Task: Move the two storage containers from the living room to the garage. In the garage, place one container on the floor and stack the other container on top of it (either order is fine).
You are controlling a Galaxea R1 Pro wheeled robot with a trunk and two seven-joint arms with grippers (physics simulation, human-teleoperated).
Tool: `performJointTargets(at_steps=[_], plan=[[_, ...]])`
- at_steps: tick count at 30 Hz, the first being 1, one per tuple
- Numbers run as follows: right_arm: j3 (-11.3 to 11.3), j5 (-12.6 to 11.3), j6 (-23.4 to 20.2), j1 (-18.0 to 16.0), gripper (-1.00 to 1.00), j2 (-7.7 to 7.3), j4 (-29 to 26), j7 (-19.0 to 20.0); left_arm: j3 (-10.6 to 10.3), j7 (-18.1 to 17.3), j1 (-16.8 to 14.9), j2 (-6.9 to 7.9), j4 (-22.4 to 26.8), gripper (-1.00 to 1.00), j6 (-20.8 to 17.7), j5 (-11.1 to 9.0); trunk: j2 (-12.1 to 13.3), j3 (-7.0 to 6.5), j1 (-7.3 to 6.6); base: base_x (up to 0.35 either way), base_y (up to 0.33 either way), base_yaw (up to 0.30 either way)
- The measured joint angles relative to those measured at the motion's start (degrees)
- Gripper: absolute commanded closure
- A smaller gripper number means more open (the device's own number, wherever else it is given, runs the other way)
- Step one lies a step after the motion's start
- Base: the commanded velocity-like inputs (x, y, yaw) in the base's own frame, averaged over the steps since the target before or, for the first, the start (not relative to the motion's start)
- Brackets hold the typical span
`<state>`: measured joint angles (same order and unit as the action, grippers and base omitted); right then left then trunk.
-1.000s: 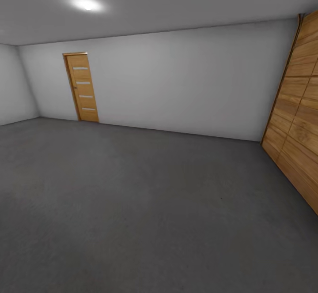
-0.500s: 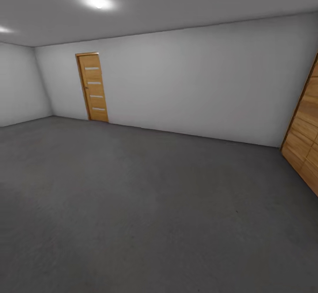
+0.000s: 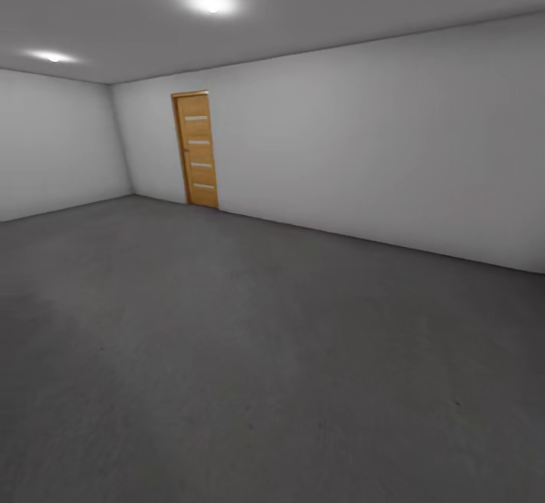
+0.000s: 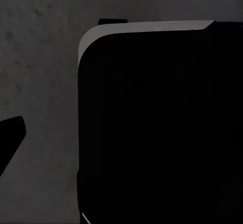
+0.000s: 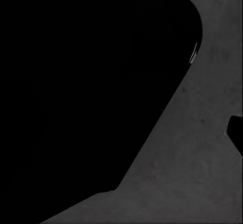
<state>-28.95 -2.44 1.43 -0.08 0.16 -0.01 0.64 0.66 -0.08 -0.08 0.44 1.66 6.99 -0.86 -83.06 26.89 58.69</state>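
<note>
I am looking across the garage: bare grey floor (image 3: 250,351), white walls (image 3: 378,139), and a wooden door (image 3: 197,150) at the far wall near its left corner, with no storage container on the floor ahead. My wrist cameras look down past a black body (image 4: 152,123) at concrete, so I cannot tell how wide my grippers stand or whether they hold anything. The risk, I judge, is driving blind and clipping a wall.

Bare garage (image 3: 341,147): white walls, dark grey floor (image 3: 250,351).
</note>
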Motion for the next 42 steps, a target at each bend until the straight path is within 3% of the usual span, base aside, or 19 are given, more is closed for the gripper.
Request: performJointTargets(at_steps=[25, 42], plan=[[0.0, -0.1, 0.8, 0.0, -1.00, 0.02, 0.0, 0.0, 0.0, 0.0, 0.0, 0.00, 0.0, -1.00, 0.0, 0.0, 0.0, 0.00, 0.00, 0.320, 0.000, 0.271], [0.1, -0.1, 0.8, 0.0, -1.00, 0.02, 0.0, 0.0, 0.0, 0.0, 0.0, 0.00, 0.0, -1.00, -0.2, 0.0, 0.0, 0.00, 0.00, 0.321, 0.000, 0.011]])
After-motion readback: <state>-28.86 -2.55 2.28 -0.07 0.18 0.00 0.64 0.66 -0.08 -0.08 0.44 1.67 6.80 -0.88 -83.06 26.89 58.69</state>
